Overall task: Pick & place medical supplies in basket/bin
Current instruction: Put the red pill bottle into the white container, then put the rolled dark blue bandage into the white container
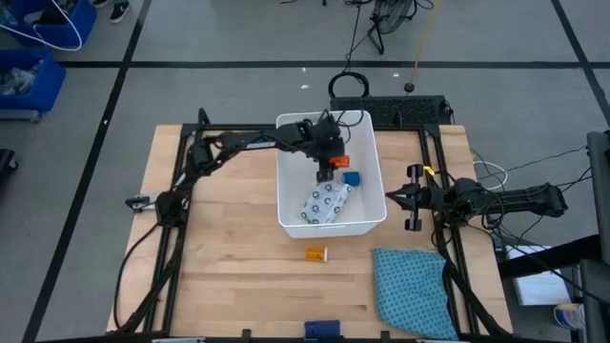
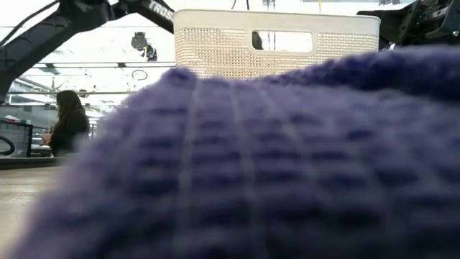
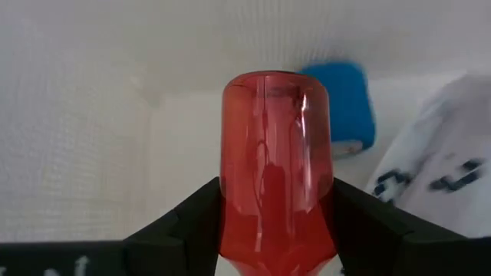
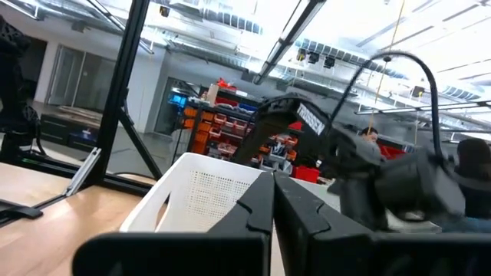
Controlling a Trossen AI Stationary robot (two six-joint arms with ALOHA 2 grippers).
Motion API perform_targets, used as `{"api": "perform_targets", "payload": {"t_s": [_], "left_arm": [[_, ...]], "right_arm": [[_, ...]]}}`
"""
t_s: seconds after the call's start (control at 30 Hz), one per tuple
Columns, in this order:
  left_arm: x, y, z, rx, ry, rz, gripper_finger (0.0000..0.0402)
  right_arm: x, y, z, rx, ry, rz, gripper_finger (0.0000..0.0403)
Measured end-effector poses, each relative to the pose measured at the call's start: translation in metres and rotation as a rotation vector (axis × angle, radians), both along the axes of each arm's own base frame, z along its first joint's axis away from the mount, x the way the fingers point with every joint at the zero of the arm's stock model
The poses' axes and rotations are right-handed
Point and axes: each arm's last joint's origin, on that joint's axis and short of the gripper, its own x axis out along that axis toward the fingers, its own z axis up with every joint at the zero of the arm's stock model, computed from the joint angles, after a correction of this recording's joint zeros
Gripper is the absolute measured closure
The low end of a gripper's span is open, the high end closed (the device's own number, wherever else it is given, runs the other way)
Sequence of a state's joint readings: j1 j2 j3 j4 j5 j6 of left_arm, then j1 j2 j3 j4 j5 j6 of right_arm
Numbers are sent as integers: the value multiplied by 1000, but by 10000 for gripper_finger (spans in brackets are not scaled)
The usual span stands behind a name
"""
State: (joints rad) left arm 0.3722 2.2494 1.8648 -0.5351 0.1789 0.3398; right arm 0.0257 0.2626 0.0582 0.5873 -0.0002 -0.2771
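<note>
The white bin stands mid-table; in the low view the bin shows behind a blurred blue knit mass. My left gripper reaches down into it, shut on an orange pill bottle. On the bin floor lie a blue cube and the white dark-patterned packet. A second orange bottle lies on its side on the table near the bin. The dark blue bar sits at the near edge. My right gripper waits shut beside the bin's right wall. My left gripper pinches the orange pill bottle's body between its two fingers, coming from above and pointing down into the bin. The bottle lies along the fingers, and its rounded end sticks out past the fingertips toward the bin floor.
A teal patterned cloth lies at the table's near right corner. Black frame rails run along both table sides. Bare wood lies left of and in front of the bin. A person sits in the room beyond.
</note>
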Motion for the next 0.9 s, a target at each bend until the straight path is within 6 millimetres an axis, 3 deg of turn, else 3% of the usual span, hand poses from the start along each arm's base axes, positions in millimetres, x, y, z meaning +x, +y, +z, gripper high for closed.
{"api": "perform_targets", "payload": {"t_s": [0.07, 0.3, 0.77, 0.9], "left_arm": [[2, -2, -7, 13, 22, -2, 193], [3, -7, -5, 4, 2, -37, 204], [3, -6, -3, -13, -3, -29, 65], [1, -11, 21, 21, -10, -52, 58]], "right_arm": [[0, 0, 0, -4, 1, -1, 403], [0, 0, 0, -8, 0, -3, 403], [0, 0, 1, -5, -9, -1, 403], [0, 0, 1, -5, -9, -1, 403]]}}
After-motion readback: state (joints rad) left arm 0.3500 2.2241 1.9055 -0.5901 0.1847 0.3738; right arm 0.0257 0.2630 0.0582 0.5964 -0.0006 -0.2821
